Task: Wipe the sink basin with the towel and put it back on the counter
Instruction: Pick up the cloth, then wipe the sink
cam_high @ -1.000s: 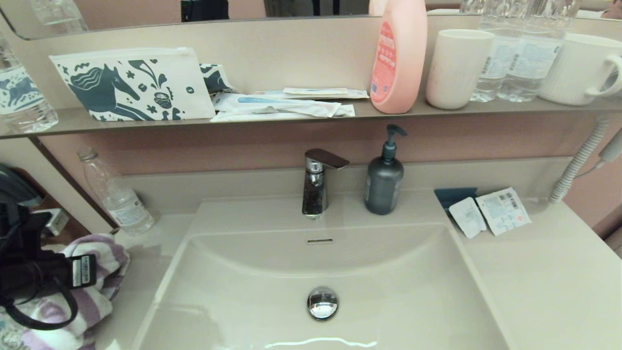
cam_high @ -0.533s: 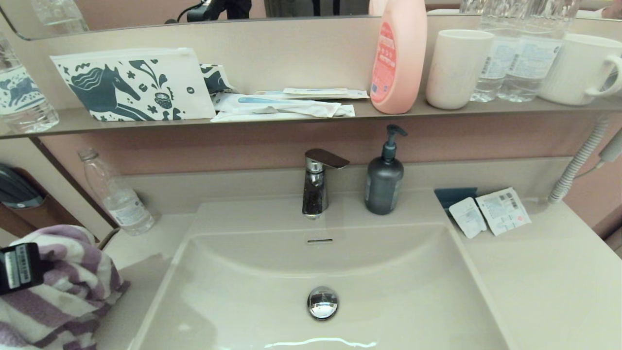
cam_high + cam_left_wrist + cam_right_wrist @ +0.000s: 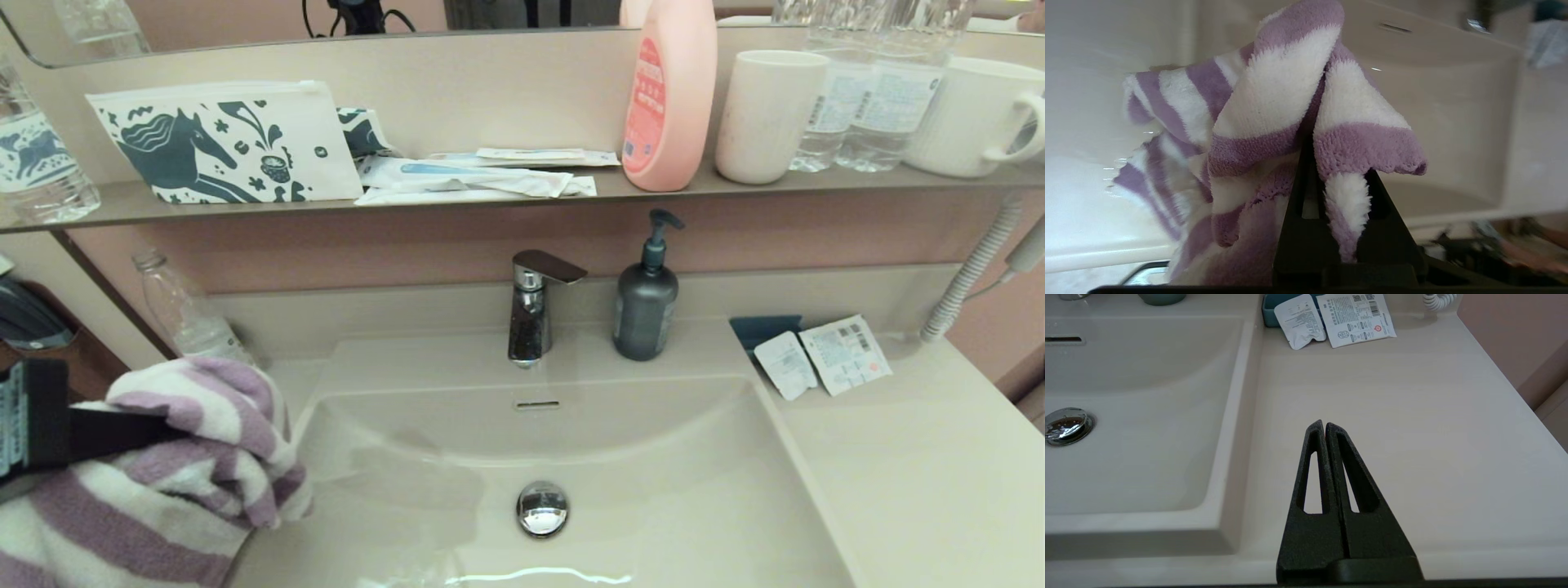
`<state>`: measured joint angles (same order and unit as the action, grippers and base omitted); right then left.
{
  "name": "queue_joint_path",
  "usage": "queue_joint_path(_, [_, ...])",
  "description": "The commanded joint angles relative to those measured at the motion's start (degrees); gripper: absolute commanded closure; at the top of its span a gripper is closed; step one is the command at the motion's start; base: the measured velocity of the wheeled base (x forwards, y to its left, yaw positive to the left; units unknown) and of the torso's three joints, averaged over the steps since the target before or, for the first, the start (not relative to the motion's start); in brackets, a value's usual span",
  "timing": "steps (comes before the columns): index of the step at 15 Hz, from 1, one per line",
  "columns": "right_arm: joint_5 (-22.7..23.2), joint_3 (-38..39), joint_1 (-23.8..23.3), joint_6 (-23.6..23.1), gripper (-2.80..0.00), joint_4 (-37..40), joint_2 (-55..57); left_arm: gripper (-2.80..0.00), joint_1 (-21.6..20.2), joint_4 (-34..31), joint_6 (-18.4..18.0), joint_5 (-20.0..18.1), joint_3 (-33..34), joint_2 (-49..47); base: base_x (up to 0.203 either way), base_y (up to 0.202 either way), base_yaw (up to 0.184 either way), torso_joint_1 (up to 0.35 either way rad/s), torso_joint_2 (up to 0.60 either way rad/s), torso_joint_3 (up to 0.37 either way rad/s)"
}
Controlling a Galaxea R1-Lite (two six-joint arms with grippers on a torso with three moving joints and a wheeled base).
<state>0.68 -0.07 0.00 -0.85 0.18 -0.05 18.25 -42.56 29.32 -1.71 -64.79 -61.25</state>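
Note:
The lilac-and-white striped towel (image 3: 188,465) hangs bunched in the air over the basin's left rim. My left gripper (image 3: 175,431) is shut on it; in the left wrist view a fold of the towel (image 3: 1274,102) is pinched between the black fingers (image 3: 1296,212), the rest drooping down. The beige sink basin (image 3: 620,457) lies in the middle, with its chrome drain plug (image 3: 541,508) and overflow slot (image 3: 537,404). My right gripper (image 3: 1324,425) is shut and empty, parked above the counter (image 3: 1412,416) right of the basin; the head view does not show it.
A chrome faucet (image 3: 531,306) and dark soap dispenser (image 3: 647,294) stand behind the basin. A clear bottle (image 3: 184,314) stands back left, paper sachets (image 3: 820,359) back right. The wall shelf (image 3: 522,196) carries a horse pouch (image 3: 216,143), pink bottle, cups and water bottles.
My left gripper has lifted the towel off the left counter and carried it right and up, so it now overhangs the basin's left edge. The right arm has not moved.

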Motion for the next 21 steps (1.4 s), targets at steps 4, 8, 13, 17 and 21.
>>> queue_joint_path(4, [0.02, -0.01, 0.0, -0.03, 0.0, -0.01, 0.05, 0.0, 25.44, 0.8, 18.27, 9.99, -7.29, -17.54, 0.0, 0.0, 0.0, 0.0, 0.0, 0.0])
queue_joint_path(8, [0.02, -0.01, 0.0, -0.03, 0.0, -0.01, 0.05, 0.0, 36.8, 2.18, 26.52, 11.59, -9.76, -25.46, 0.0, 0.0, 0.0, 0.0, 0.0, 0.0])
queue_joint_path(13, [0.02, -0.01, 0.0, -0.03, 0.0, -0.01, 0.05, 0.0, 46.4, 8.93, 31.88, 11.94, -9.62, -31.64, 0.0, 0.0, 0.0, 0.0, 0.0, 0.0])
queue_joint_path(17, [0.02, -0.01, 0.0, -0.03, 0.0, -0.01, 0.05, 0.0, 46.84, 12.28, 31.57, 15.89, -15.81, -41.91, 0.0, 0.0, 0.0, 0.0, 0.0, 0.0])
queue_joint_path(21, [0.02, -0.01, 0.0, -0.03, 0.0, -0.01, 0.05, 0.0, 47.32, 12.21, 33.19, 17.21, -26.21, -50.35, 0.0, 0.0, 0.0, 0.0, 0.0, 0.0])
